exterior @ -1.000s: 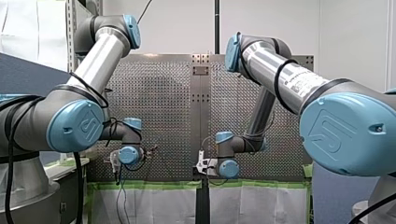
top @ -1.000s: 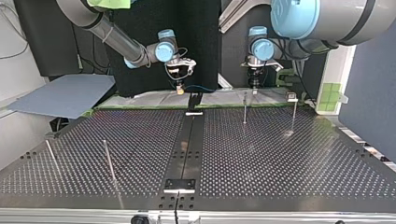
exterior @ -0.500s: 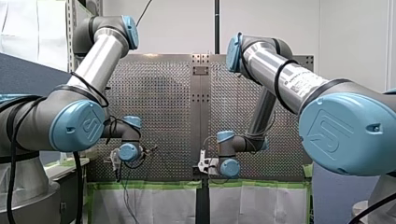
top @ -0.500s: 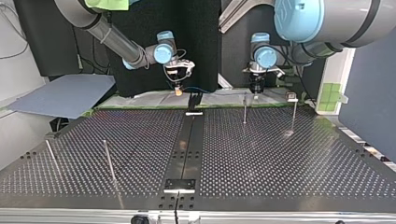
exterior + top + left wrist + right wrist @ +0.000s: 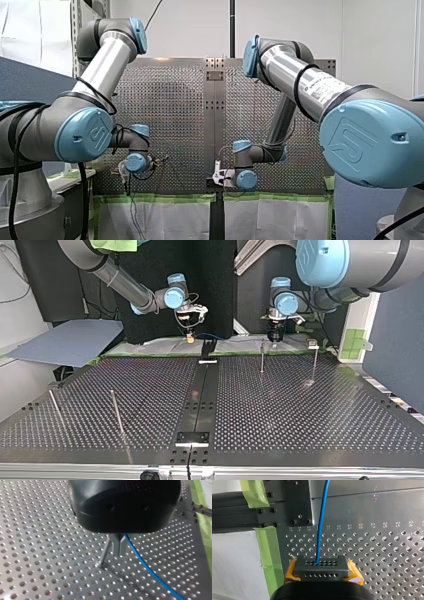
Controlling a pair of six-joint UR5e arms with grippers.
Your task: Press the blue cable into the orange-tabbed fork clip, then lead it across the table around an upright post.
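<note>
- The left gripper (image 5: 119, 547) has its metal fingers pressed together; the blue cable (image 5: 147, 566) comes off at their side and trails away over the holes, so it looks pinched there
- Just beside those fingers stands a thin post (image 5: 105, 552), close but not touching; I'd bring the cable low round its foot and hold it taut, so it can't ride up and slip off the top
- The right gripper (image 5: 322, 568) has another stretch of the cable running into a grey holed block between its yellow pads, over the table (image 5: 372, 555) edge by the green tape (image 5: 268, 552); it should feed slack gently, not tug
- The orange-tabbed clip I can't pick out; a black fixture (image 5: 208, 347) sits at the far middle of the top view
- A second post (image 5: 315, 361) nearby could snag the line; a grey board (image 5: 70, 342) lies well clear
</note>
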